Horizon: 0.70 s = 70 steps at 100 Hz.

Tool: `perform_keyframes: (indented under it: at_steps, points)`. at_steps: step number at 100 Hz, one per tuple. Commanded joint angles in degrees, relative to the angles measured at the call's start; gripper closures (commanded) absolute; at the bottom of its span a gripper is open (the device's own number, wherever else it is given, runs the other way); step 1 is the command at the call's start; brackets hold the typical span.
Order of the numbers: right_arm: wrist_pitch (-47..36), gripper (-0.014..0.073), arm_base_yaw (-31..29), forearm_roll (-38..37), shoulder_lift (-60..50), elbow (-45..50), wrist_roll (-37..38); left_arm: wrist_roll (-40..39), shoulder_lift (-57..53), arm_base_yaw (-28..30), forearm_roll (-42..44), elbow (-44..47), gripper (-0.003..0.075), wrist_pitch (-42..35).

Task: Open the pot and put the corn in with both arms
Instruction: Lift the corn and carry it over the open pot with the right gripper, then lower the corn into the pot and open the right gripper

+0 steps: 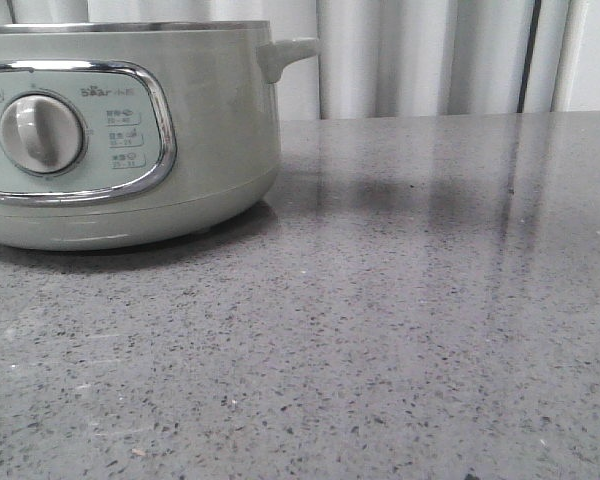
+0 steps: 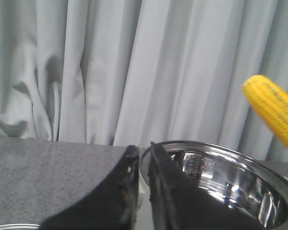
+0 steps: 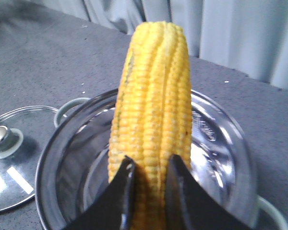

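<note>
overhead, the right gripper (image 3: 149, 191) pinches the corn (image 3: 151, 129) near one end above the open pot (image 3: 57, 158), glass lid (image 3: 14, 158) on the table beside it; the left gripper (image 2: 143, 158) looks nearly pressed together and empty. the cob likely handles light, stiff and ridged, best gripped mid-body.

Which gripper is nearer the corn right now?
Right. The right gripper has its jaws shut on the corn, holding it over the open pot. The left gripper sits apart by the pot's rim, jaws nearly closed, empty.
</note>
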Motion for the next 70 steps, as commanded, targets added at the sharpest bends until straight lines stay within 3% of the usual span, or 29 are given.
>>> perform_keyframes:
  at_steps: [1, 16, 23, 34, 43, 50, 61, 70]
  points:
    - [-7.1, 0.0617, 1.4, 0.5, 2.1, -3.5, 0.0, -0.4, 0.6, -0.8, -3.2, -2.0, 0.0734, -0.9]
    - [-6.5, 0.0610, 1.3, 0.5, 7.8, -5.9, 0.0, 1.6, 0.6, -2.6, -3.5, -2.0, 0.0733, 8.4]
    - [-5.6, 0.0568, 1.2, 0.4, 9.1, -6.1, 0.0, 4.7, 0.6, -3.6, -3.6, -2.0, 0.0733, 14.8]
    - [-4.8, 0.0379, 1.1, -0.2, 10.0, -6.1, 0.0, 6.2, 0.6, -5.7, -3.6, -2.0, 0.0733, 21.5]
    - [-4.7, 0.0188, 1.1, -0.3, 10.0, -6.1, 0.0, 6.2, 0.6, -7.0, -3.6, -2.0, 0.0733, 22.8]
    - [-4.3, 0.0104, 1.1, -0.4, 9.6, -6.1, 0.0, 6.6, 0.6, -7.8, -3.6, -2.0, 0.0733, 22.8]
    - [-0.8, 0.0120, 1.0, -0.6, 7.3, -6.1, 0.0, 11.2, 0.5, -9.9, -3.7, -2.0, 0.0733, 22.8]
    - [2.7, 0.0211, 1.0, -0.6, 4.2, -6.0, 0.0, 14.8, 0.3, -13.2, -4.4, -2.0, 0.0733, 22.7]
